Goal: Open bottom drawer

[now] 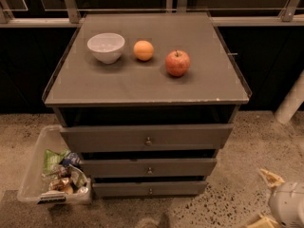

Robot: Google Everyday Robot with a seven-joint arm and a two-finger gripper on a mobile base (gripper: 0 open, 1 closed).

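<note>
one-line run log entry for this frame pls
claw: open, lower right, touching nothing | bottom drawer: looks shut, knob untouched | on top: bowl, orange, apple | floor left: bin

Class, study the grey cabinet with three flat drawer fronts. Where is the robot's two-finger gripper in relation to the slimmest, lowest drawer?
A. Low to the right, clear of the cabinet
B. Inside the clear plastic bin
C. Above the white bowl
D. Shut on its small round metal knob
A: the gripper sits low at the right above the speckled floor, fingers apart, touching neither the grey flat-fronted bottom drawer nor its small round metal knob.
</note>
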